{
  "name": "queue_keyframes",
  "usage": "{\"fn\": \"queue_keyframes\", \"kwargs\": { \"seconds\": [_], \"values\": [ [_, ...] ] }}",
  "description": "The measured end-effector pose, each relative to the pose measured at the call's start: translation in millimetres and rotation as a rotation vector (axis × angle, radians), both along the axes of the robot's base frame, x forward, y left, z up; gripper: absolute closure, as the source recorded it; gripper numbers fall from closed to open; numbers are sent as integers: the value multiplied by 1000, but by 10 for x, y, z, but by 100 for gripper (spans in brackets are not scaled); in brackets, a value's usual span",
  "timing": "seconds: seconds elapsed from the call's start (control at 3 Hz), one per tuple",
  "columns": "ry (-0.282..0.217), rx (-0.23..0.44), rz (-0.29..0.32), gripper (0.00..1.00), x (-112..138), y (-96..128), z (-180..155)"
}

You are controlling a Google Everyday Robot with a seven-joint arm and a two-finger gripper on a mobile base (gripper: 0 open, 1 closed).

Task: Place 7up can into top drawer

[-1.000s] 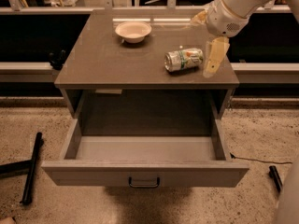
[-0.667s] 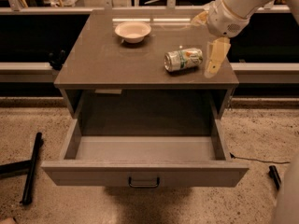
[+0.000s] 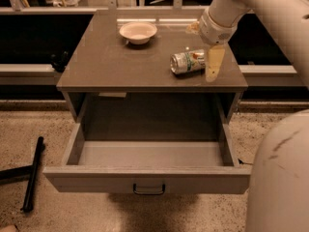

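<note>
The 7up can (image 3: pixel 187 62) lies on its side on the right part of the grey-brown cabinet top (image 3: pixel 111 62), silver and green. My gripper (image 3: pixel 204 46) hangs over the can's right end, with one pale finger (image 3: pixel 214 63) down beside the can and the other behind it; it looks open and holds nothing. The top drawer (image 3: pixel 149 154) is pulled out below the cabinet top. Its pale grey floor is bare, and a small dark handle (image 3: pixel 148 190) sits on the front panel.
A pale round bowl (image 3: pixel 138 32) stands at the back of the cabinet top. A black bar (image 3: pixel 33 173) lies on the speckled floor at the left. My white arm body (image 3: pixel 282 178) fills the lower right corner. Dark shelving runs behind.
My gripper has edged slightly left, closer to the can's right end. The can, bowl and drawer have not moved.
</note>
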State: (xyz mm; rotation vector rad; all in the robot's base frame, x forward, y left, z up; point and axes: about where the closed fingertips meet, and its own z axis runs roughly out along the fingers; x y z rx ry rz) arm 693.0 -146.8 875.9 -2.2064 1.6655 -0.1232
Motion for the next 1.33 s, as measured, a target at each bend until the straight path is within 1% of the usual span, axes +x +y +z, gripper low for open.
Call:
{"fn": "queue_keyframes", "kwargs": {
  "seconds": [0.33, 0.67, 1.0, 1.33],
  "values": [
    [1, -54, 51, 0, 211, 92, -208],
    [8, -80, 72, 15, 330, 125, -352],
    [12, -93, 76, 38, 379, 121, -428],
    [12, -92, 77, 62, 378, 120, -421]
  ]
}}
